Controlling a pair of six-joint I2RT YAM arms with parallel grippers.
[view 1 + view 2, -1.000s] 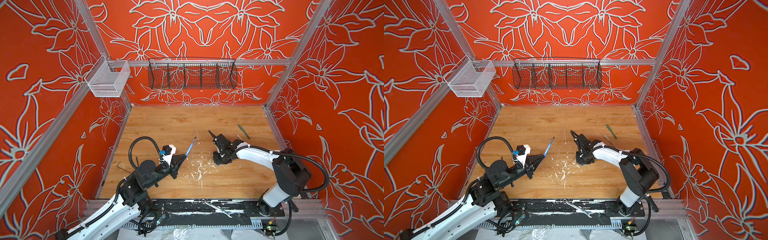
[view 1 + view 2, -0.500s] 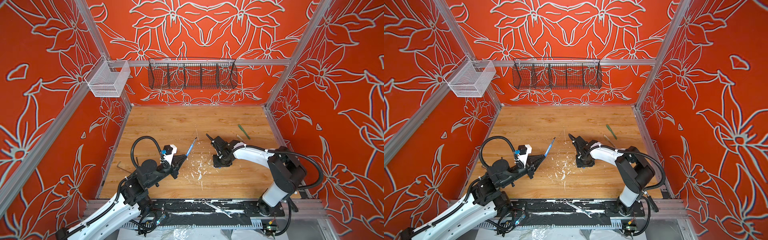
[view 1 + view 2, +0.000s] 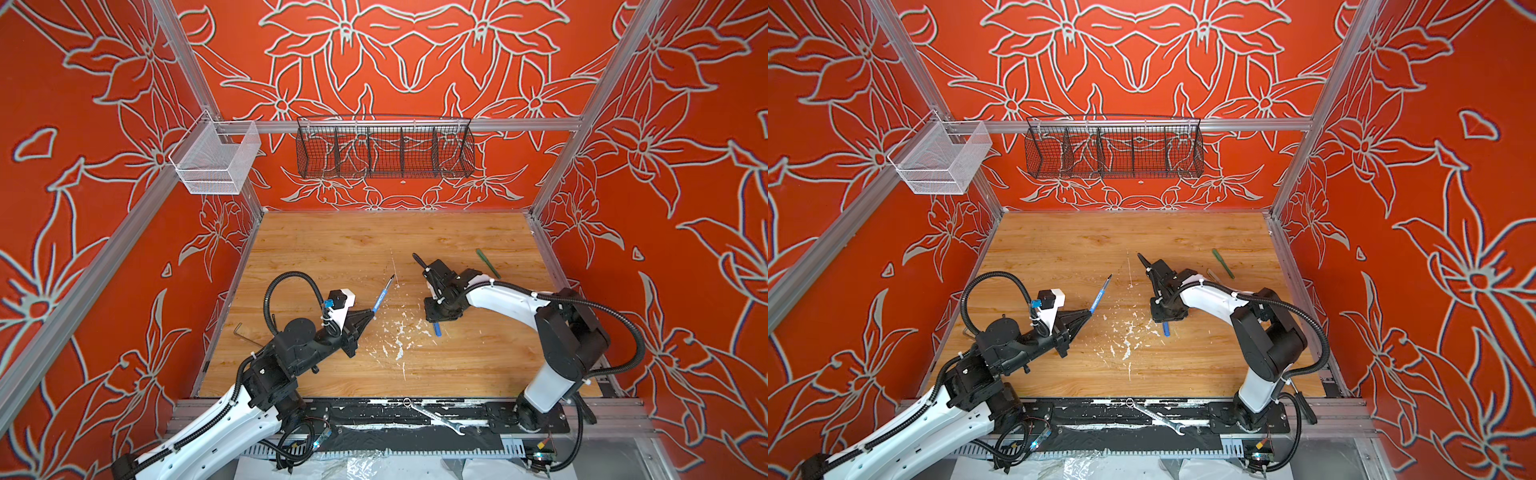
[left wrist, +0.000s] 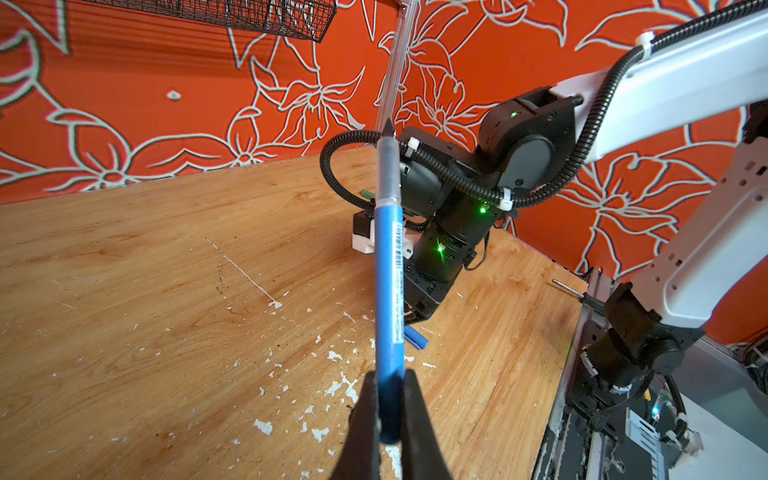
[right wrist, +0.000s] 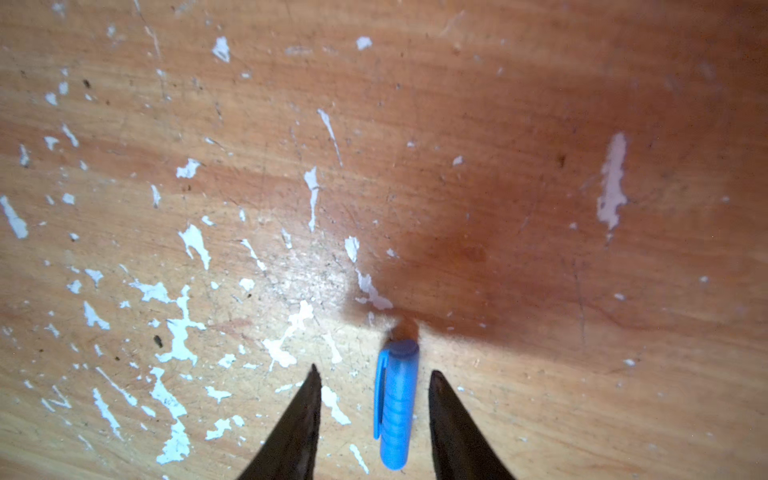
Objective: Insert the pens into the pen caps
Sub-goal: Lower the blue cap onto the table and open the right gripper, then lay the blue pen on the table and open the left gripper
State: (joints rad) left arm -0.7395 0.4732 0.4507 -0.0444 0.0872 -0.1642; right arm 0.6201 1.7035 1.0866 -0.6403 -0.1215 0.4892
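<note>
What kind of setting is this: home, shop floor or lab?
Probably a purpose-built robot test booth: a left arm and right arm mounted along the front of a wooden tabletop, aluminium framing with red floral-print walls, a black wire basket and a white mesh bin hung on the frame.

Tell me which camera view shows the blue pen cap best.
The right wrist view: the blue pen cap lies close up, clip visible, between the fingers of the open right gripper. In both top views only a small blue end pokes out below that gripper. The left wrist view shows it small and distant.
</note>
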